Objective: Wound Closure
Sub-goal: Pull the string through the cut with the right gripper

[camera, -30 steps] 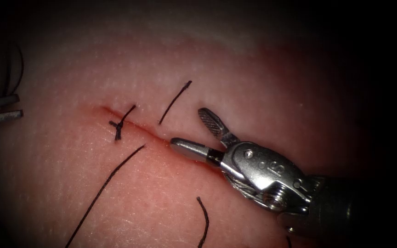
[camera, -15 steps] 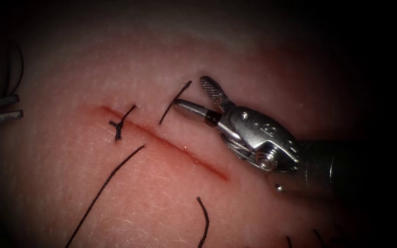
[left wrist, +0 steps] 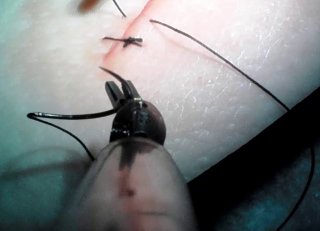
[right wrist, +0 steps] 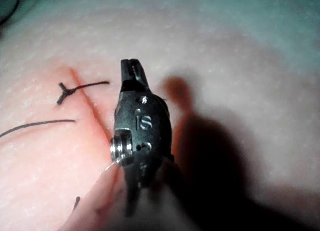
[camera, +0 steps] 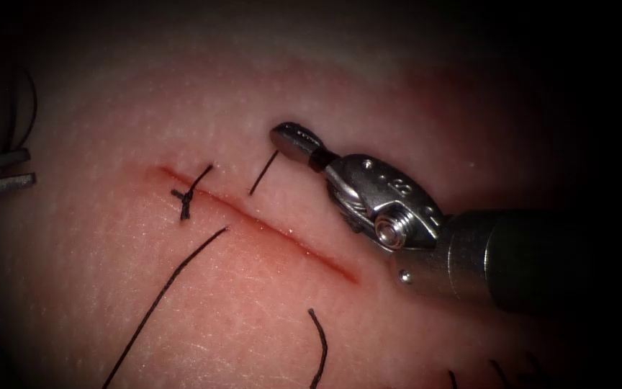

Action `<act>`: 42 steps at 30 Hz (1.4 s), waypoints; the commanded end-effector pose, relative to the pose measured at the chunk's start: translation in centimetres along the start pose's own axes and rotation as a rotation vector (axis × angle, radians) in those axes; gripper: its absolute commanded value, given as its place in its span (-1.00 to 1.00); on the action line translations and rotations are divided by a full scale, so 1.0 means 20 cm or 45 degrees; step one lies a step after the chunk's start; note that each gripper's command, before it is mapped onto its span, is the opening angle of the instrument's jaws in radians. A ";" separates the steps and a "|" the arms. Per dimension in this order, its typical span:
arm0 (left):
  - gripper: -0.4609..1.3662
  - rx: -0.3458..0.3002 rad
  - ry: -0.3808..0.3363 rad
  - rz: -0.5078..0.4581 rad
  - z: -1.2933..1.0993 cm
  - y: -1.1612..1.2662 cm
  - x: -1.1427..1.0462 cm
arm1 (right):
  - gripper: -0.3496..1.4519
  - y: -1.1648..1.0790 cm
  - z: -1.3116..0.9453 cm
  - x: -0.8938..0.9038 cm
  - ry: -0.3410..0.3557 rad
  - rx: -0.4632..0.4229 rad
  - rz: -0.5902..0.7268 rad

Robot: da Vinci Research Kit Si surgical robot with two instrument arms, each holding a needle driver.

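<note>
Pale pink pork tissue point(camera: 181, 302) carries a slanting red cut point(camera: 282, 238), one knotted black stitch point(camera: 187, 196) crossing its upper end. The steel right tool point(camera: 289, 138), right of the cut, is closed on a short black thread end point(camera: 263, 173). The dark left tool point(left wrist: 120, 91), jaws slightly parted, grips the curved needle point(left wrist: 70, 115) at one end, off the tissue's left edge.

Place: a surgical training bench in a research lab.
Specimen: a pale pink slab of tissue point(camera: 181, 302) under tight, spot-like lighting with dark surroundings.
Wound: a straight cut point(camera: 282, 238) bearing one tied stitch point(camera: 187, 198).
Material: loose black thread point(camera: 167, 288) lying across the surface.
Instrument: a steel wristed right pincer point(camera: 291, 138) on a dark shaft.
</note>
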 end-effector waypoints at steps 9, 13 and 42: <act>-0.88 -0.015 -0.005 0.001 0.001 0.001 0.000 | -1.00 -0.001 0.001 0.008 -0.014 -0.002 0.015; -0.88 -0.014 -0.003 -0.007 0.002 0.002 0.001 | -1.00 -0.002 0.000 0.010 -0.022 -0.002 0.019; -0.88 -0.026 0.014 0.086 0.006 0.003 0.003 | 0.55 -0.002 -0.005 0.014 -0.030 0.106 -0.116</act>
